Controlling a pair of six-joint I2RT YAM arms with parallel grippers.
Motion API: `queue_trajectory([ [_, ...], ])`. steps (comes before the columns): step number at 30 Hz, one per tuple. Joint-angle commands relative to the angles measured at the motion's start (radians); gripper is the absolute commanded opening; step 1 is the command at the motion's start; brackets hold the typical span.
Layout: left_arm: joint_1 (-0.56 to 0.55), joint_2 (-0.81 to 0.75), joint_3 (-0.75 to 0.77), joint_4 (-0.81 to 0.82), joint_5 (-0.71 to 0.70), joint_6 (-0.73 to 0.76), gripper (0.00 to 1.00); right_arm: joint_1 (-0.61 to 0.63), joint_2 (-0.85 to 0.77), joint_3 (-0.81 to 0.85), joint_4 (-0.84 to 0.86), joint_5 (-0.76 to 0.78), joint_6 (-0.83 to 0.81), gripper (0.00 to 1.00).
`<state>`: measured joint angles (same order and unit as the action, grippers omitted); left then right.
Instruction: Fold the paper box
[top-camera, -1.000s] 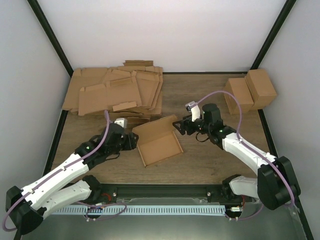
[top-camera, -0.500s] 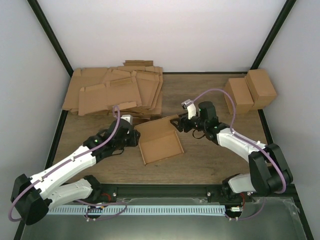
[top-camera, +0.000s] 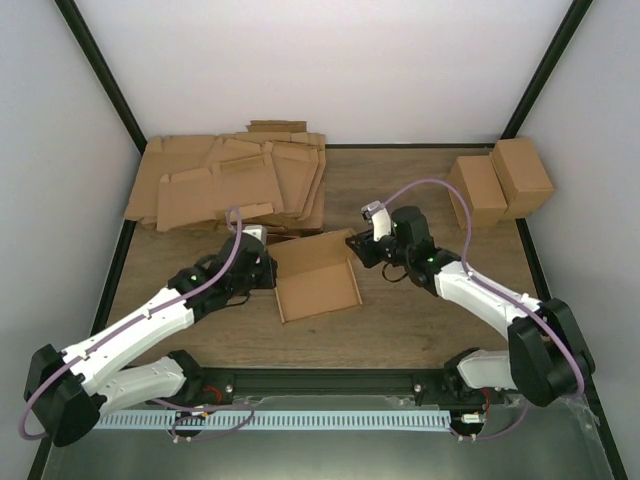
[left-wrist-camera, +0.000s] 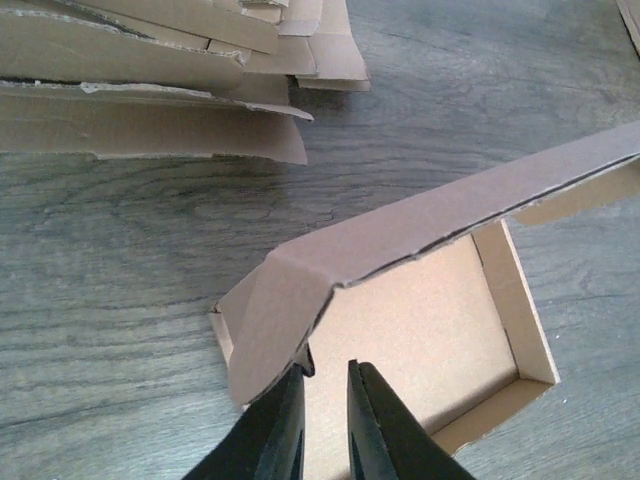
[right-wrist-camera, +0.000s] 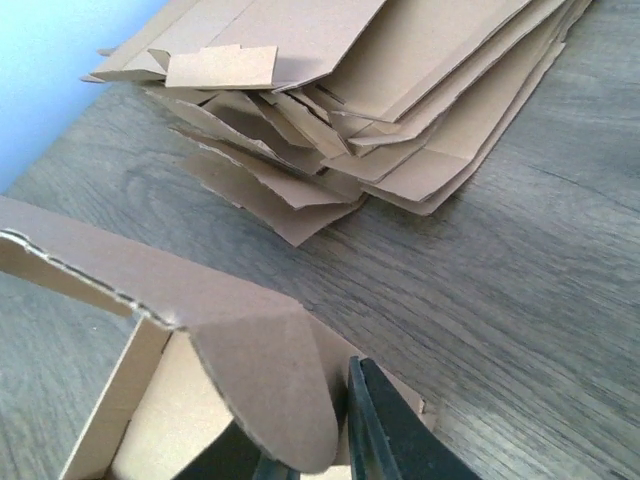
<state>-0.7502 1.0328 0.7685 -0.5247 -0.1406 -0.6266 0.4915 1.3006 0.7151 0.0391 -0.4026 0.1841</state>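
paper box (top-camera: 315, 280) sat mid worktop (top-camera: 380, 320), rear wall half raised. left fingers (left-wrist-camera: 278, 435) and right fingers (right-wrist-camera: 385, 425) were each closing on a rear corner flap, probably to fold both ends in together.

Left gripper (left-wrist-camera: 325, 395) and right gripper (top-camera: 353, 243) show near-closed jaws.

Nothing legible in any view (no print, label, brand mark, number or sign). Bare brown surfaces only on the paper box (top-camera: 315, 285), the stacked cardboard sheets (top-camera: 230, 185) and the two cartons (top-camera: 500, 185). No lettering to make out on the arm housings either.
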Motion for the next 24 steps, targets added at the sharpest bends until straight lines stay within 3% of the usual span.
queue_trajectory([
  [1, 0.0, 0.011, 0.015, 0.062, 0.045, -0.015, 0.12, 0.065, -0.035, 0.019, -0.069, 0.131, 0.067, 0.13],
  [6, -0.006, 0.014, -0.047, 0.149, 0.077, -0.065, 0.04, 0.098, -0.061, -0.036, -0.056, 0.235, 0.165, 0.07],
  [15, -0.048, -0.054, -0.144, 0.227, 0.052, -0.159, 0.04, 0.189, -0.177, -0.141, -0.012, 0.402, 0.283, 0.03],
  [24, -0.082, -0.019, -0.181, 0.221, 0.062, -0.167, 0.04, 0.274, -0.202, -0.224, -0.001, 0.484, 0.385, 0.02],
])
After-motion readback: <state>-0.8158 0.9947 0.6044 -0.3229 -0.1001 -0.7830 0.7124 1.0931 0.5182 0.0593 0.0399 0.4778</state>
